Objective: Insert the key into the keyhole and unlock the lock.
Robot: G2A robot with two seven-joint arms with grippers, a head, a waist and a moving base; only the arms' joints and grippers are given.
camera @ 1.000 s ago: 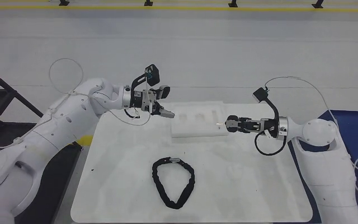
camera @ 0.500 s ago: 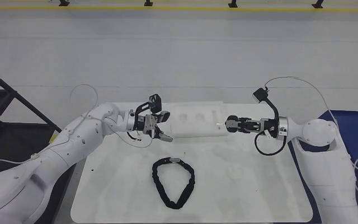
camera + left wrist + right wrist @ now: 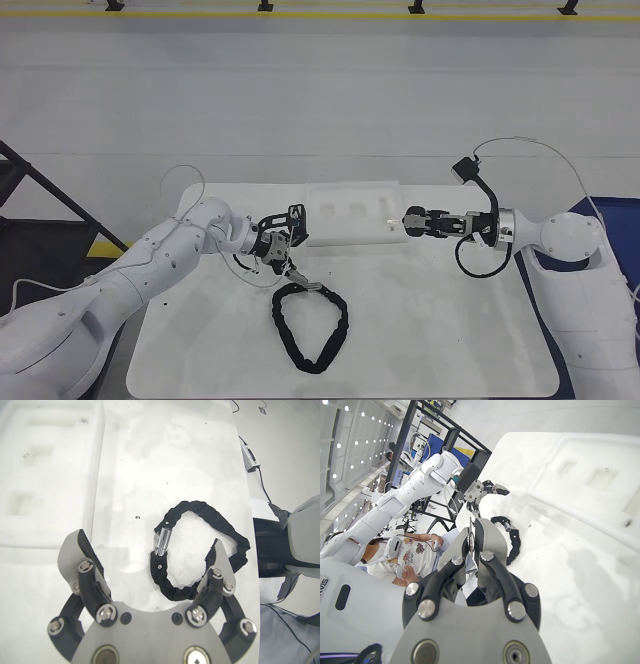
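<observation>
Table: white top with rounded corners, a few dark specks and faint scuffs.
Tray: white foam block at the far middle of the table, with shallow square pockets.
Lock: black fabric-covered chain lying flat in a closed loop at near-middle of the table, on the near side of the tray and apart from it.
Cylinder: silver, joins the two chain ends on the side of the loop facing the tray.
Left gripper: fingers spread wide and holding nothing, low over the cylinder end of the lock. It isn't touching the lock.
Right gripper: fingers pinched narrow on the key, held over the right end of the tray.
Key: thin metal, edge-on between the right fingers, well apart from the lock.
Room: pale grey floor, yellow line far behind, black frame left of the table, rows of ceiling lights.
</observation>
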